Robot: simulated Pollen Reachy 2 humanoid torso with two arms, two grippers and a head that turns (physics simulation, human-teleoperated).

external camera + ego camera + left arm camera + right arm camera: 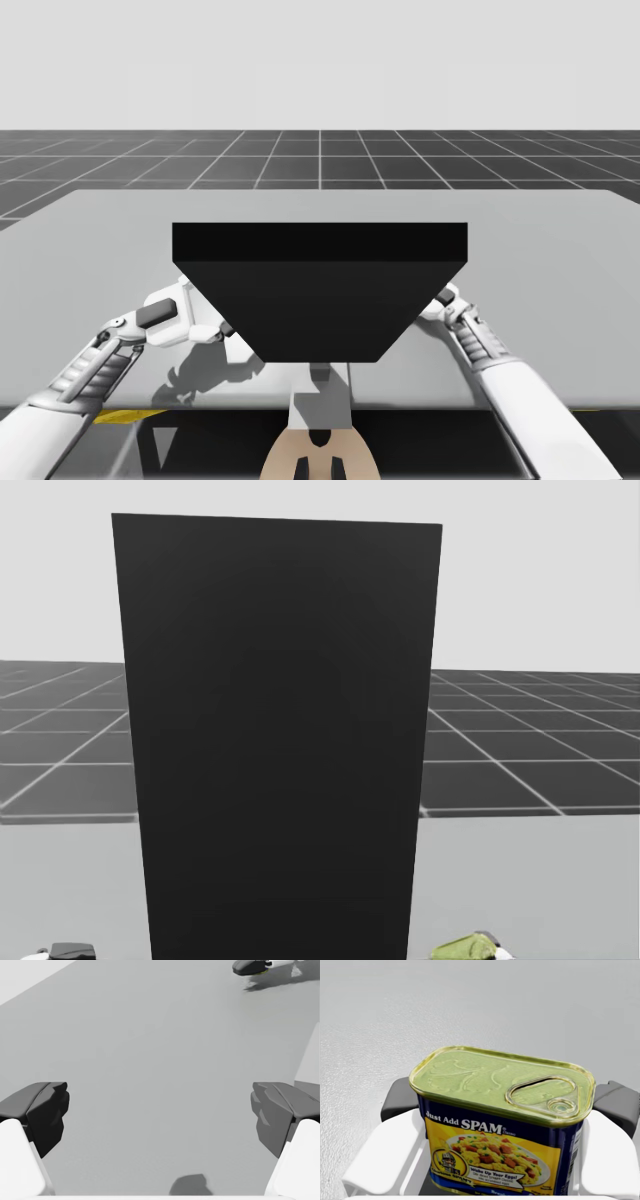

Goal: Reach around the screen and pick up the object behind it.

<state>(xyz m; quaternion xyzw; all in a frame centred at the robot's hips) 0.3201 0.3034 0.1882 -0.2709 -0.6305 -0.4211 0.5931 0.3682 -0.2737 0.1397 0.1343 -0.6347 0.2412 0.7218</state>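
High: fixed above the table [560, 250], looking down and forward; screen [320, 290] mid-frame, arms entering from the lower corners.
Head: level, close to the screen, which covers the frame's centre.
Left wrist: low over the table, looking along the spread left pincer [160, 1110].
Right wrist: very near the can [495, 1085] gripped in the right pincer [507, 1105].
Shared: high and head views both take in screen and table.

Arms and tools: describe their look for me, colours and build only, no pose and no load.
My left arm and right arm are smooth white shells, each with a grey ribbed band near the wrist. A black block tops the left wrist. The left tool and right tool have chunky white fingers tipped with dark grey faceted pads.
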